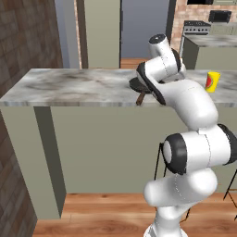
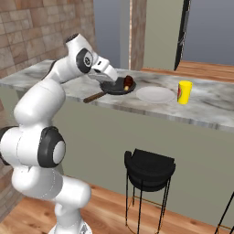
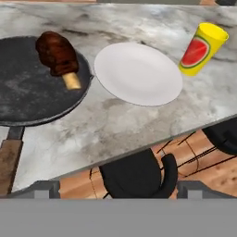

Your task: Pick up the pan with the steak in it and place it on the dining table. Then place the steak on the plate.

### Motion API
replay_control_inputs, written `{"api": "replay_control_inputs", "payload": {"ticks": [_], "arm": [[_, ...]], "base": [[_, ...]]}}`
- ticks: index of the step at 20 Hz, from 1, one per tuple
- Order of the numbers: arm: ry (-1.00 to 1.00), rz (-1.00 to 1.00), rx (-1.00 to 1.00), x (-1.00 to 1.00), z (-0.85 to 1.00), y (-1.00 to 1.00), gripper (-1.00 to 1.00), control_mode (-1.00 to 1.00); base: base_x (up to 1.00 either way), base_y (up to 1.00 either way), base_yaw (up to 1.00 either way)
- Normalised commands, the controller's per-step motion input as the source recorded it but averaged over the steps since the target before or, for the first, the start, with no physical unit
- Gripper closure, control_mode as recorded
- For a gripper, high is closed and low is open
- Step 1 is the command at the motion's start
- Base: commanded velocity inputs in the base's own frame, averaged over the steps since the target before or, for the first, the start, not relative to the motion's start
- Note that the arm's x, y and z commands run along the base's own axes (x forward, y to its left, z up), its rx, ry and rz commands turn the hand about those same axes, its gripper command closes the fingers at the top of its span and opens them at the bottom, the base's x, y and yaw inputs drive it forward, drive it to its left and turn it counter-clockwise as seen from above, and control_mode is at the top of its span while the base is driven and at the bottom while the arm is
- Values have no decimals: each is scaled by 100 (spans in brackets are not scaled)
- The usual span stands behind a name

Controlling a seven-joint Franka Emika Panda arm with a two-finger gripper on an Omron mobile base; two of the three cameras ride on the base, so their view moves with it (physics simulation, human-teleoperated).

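With the pan down on the dining table, the gripper hangs jaws apart, empty. Steak sits at the pan's two o'clock, plate just beside. A shallow pinch could roll it off.

The black pan sits on the marbled dining table, steak inside; the pale plate lies at its three o'clock.

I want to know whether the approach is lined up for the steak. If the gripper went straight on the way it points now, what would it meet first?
Probably bare marble of the dining table, between the pan and the plate, not the steak, which sits off to one side. Depth is unclear, so this is a judgement. The gripper is open.
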Motion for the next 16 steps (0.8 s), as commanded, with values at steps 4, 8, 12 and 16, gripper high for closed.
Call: {"api": "replay_control_inputs", "payload": {"ticks": [4, 8, 12, 16], "arm": [[2, 8, 0, 52, -14, 0, -100, -100], [0, 7, 1, 53, -17, -4, -100, -100], [0, 4, 5, 33, -13, -7, -100, -100], [-1, 0, 3, 4, -1, -4, -100, -100]], "base": [[0, 0, 0], [0, 0, 0], [0, 0, 0], [0, 0, 0]]}}
